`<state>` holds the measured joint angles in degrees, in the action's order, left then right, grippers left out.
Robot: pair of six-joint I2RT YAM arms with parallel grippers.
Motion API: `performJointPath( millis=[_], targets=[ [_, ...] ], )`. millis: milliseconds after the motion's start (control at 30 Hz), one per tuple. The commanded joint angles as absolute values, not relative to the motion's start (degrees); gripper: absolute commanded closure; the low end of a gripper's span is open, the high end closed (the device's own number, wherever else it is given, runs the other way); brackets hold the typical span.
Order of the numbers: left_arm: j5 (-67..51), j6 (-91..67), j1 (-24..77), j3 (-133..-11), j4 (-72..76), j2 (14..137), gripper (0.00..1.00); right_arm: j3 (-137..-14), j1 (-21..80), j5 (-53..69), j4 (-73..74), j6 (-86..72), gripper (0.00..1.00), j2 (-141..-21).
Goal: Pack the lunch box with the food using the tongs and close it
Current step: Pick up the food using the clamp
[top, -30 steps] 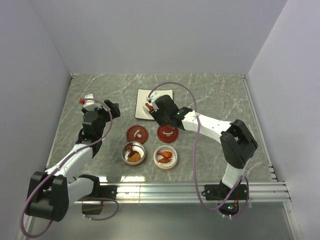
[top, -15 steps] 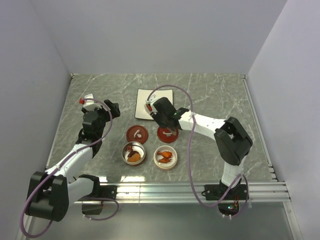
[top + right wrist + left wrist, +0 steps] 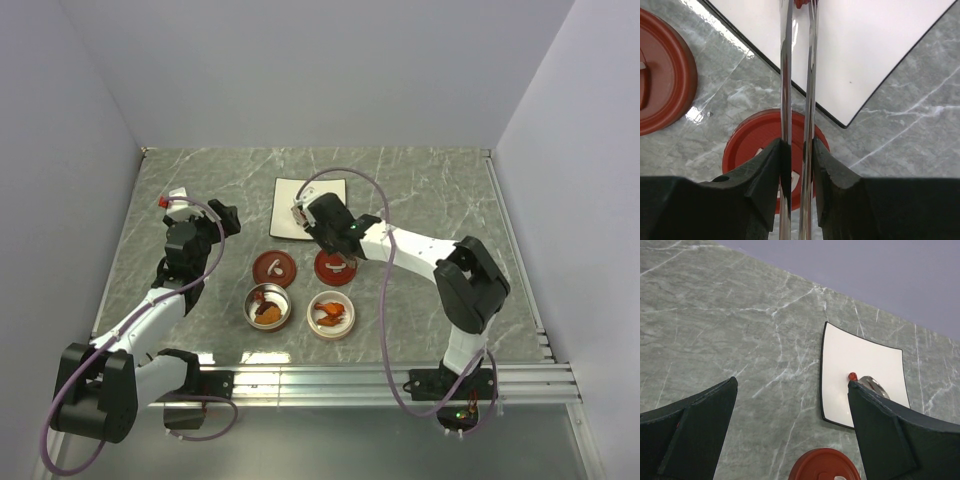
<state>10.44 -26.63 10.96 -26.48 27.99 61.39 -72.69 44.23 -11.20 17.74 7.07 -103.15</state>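
Note:
My right gripper (image 3: 797,150) (image 3: 305,214) is shut on the tongs (image 3: 786,75), squeezing their two slim arms close together. The tongs reach out over the white plate (image 3: 865,45) (image 3: 330,190), and a small red morsel of food (image 3: 801,3) (image 3: 853,376) sits at their tips. The lunch box is two round bowls (image 3: 268,308) (image 3: 331,314), each holding orange and brown food. Their red lids (image 3: 274,267) (image 3: 336,268) lie flat beside them. My left gripper (image 3: 792,384) (image 3: 227,216) hangs open above bare table, left of the plate.
The marble table (image 3: 430,200) is walled on three sides. A metal rail (image 3: 380,380) runs along the near edge by the arm bases. A purple cable (image 3: 385,290) loops over the right arm.
The right gripper's jaws have closed further on the tongs, bringing their arms together. The right arm's elbow swung a little. The left arm has not moved.

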Motion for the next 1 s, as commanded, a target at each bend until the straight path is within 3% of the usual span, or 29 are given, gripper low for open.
performJointPath(
  millis=[0,500,967],
  targets=[
    [11.07,-26.1,11.07,-27.86,30.23,61.61,0.01,-72.43,44.56,-13.44,16.61,6.77,0.65,-96.96],
    [10.9,-26.19,11.07,-27.69,30.23,61.08,0.01,-66.1,49.39,-18.36,16.7,3.61,0.64,-87.2],
    [11.07,-26.1,10.99,-27.33,30.06,60.21,0.01,-60.91,60.11,-28.46,22.76,-4.12,0.63,-74.98]
  ],
)
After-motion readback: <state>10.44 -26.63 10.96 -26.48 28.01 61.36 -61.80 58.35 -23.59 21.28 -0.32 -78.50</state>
